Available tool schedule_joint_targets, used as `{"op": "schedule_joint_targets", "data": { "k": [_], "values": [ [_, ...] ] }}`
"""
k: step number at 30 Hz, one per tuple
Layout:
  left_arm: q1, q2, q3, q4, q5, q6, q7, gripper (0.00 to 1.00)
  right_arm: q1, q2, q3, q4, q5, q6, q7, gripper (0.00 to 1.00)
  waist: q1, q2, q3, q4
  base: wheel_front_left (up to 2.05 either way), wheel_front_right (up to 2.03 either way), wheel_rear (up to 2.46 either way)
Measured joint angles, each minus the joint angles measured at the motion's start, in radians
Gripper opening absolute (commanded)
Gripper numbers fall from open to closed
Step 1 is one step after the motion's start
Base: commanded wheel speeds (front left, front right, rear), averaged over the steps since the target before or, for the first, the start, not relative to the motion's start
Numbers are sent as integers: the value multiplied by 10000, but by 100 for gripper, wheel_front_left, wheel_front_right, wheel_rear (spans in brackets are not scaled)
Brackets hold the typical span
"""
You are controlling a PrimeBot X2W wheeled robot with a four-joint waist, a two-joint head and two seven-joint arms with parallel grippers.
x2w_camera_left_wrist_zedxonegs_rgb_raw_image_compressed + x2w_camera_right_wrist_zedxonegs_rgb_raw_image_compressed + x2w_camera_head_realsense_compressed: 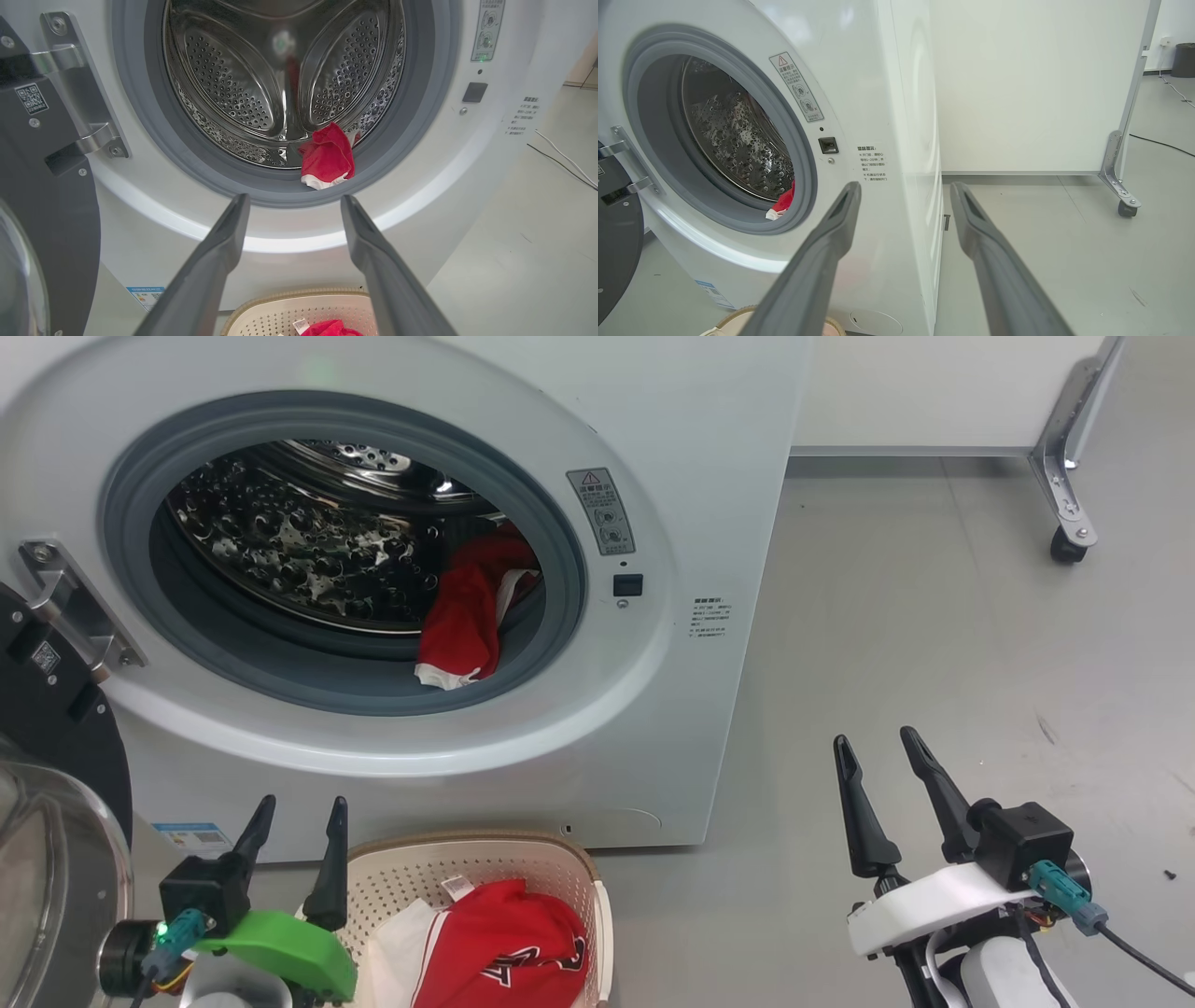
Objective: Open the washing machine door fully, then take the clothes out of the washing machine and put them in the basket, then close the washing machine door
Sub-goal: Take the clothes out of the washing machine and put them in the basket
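The white washing machine (pixel 709 476) stands with its door (pixel 47 737) swung wide to the left. A red garment with white trim (pixel 467 616) hangs over the grey rubber ring at the drum's lower right, and shows too as the red garment (pixel 328 156) in the left wrist view. On the floor below, the cream basket (pixel 560 873) holds red and white clothes (pixel 509 947). My left gripper (pixel 297 807) is open and empty beside the basket's left rim. To the right of the machine, my right gripper (pixel 878 739) is open and empty above the floor.
A white partition on a metal foot with a caster (pixel 1066 546) stands at the back right. Grey floor (pixel 934 644) spreads to the right of the machine. A cable (pixel 1162 144) lies on the floor far right.
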Motion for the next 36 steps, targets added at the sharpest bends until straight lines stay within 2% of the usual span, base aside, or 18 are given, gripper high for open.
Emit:
{"op": "schedule_joint_targets", "data": {
  "k": [5, 15, 36],
  "values": [
    [339, -213, 56, -587, 10, 92, -2, 100, 1, 2, 29, -40, 0, 2, 0, 100, 0, 0, -22, -25, 0, 0, 0],
    [700, -236, 176, -1244, 159, 136, -2, 100, 71, 2, 42, -82, 0, 75, 0, 100, 0, 0, 13, -70, 0, 0, 0],
    [1157, -276, 272, -1904, 251, 174, -2, 100, 129, 2, 84, -94, 0, 77, 0, 100, 0, 0, 74, -112, 0, 0, 0]
  ]
}}
